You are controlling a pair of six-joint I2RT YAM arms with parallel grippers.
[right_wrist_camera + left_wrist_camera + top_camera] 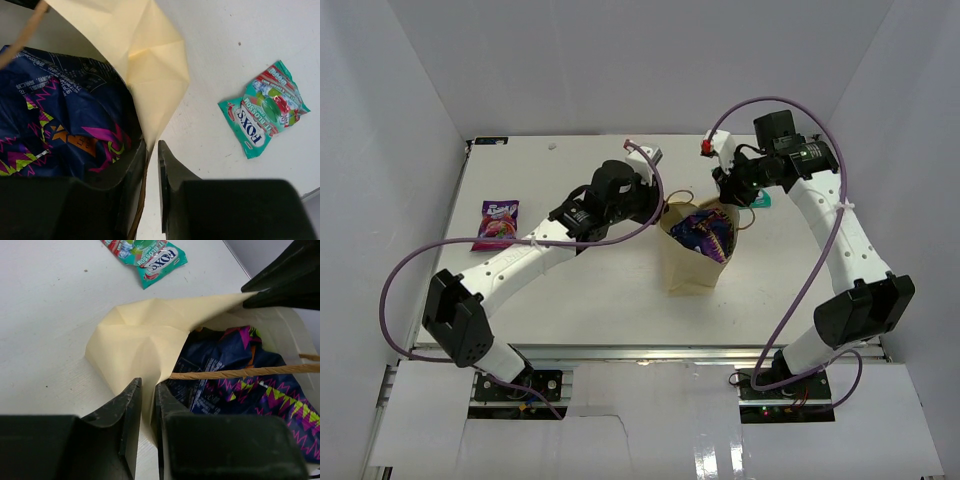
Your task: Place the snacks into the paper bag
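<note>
The tan paper bag stands at the table's middle with its mouth held open. A large dark blue-purple snack bag lies inside it and also shows in the left wrist view and the right wrist view. My left gripper is shut on the bag's left rim. My right gripper is shut on the bag's right rim. A magenta snack bag lies on the table at the left. A teal-white packet lies beyond the bag, seen also in the left wrist view.
A twisted paper handle crosses the bag's mouth. White walls enclose the table on three sides. The teal-white packet is partly hidden behind my right arm in the top view.
</note>
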